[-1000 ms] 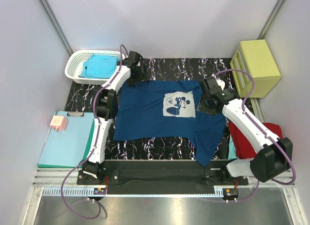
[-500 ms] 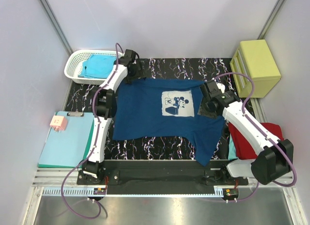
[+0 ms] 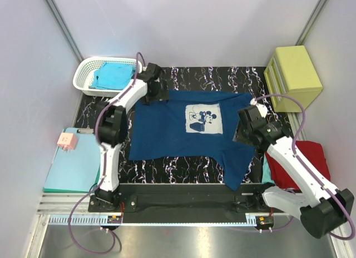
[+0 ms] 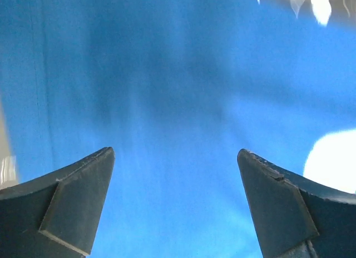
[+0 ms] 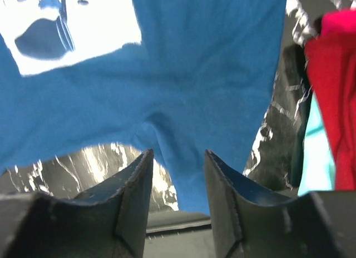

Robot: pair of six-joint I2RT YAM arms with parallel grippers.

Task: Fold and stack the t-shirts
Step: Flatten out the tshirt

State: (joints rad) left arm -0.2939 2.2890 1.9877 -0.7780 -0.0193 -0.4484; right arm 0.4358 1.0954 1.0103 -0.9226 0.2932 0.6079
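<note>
The navy t-shirt (image 3: 183, 130) lies spread flat on the black marbled mat (image 3: 183, 168), its pale mouse print (image 3: 202, 118) facing up. My left gripper (image 3: 157, 93) is open over the shirt's far left shoulder. In the left wrist view it (image 4: 175, 158) has its jaws wide apart above blue cloth (image 4: 167, 91). My right gripper (image 3: 242, 134) is over the shirt's right side. In the right wrist view it (image 5: 178, 155) is open and empty above the blue cloth (image 5: 206, 74). A turquoise t-shirt (image 3: 114, 74) lies in the basket. A red t-shirt (image 3: 303, 163) lies at the right and also shows in the right wrist view (image 5: 334, 91).
A white basket (image 3: 83, 74) stands at the far left. A yellow drawer box (image 3: 295, 77) stands at the far right. A teal clipboard (image 3: 75, 160) with a pink note lies left of the mat. Turquoise cloth (image 3: 267, 172) shows under the red shirt.
My right gripper has moved nearer and to the right, off the shirt's right shoulder, which now lies spread out. My left gripper has shifted slightly at the far left shoulder.
</note>
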